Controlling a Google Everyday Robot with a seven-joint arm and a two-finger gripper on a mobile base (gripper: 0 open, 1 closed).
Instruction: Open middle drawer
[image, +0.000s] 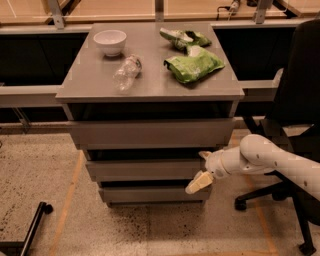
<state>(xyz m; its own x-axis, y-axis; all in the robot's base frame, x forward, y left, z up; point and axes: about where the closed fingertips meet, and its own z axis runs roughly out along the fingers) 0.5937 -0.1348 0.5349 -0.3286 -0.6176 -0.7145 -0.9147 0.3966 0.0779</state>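
Observation:
The grey cabinet (150, 90) has three handleless drawer fronts stacked under its top. The middle drawer (145, 169) is the medium-sized front between the taller top front (150, 133) and the small bottom front (150, 194). Its front sits in line with the others and none of its inside shows. My gripper (201, 169), on a white arm coming in from the right, is at the right end of the middle drawer front. Its fingers are spread: one fingertip (205, 155) is at the front's upper edge and the tan one (197, 183) is at its lower edge.
On the cabinet top lie a white bowl (110, 41), a clear plastic bottle (126, 73) on its side and two green snack bags (193, 65). A black office chair (295, 95) stands close on the right behind my arm. A black stand foot (30, 227) is at the lower left.

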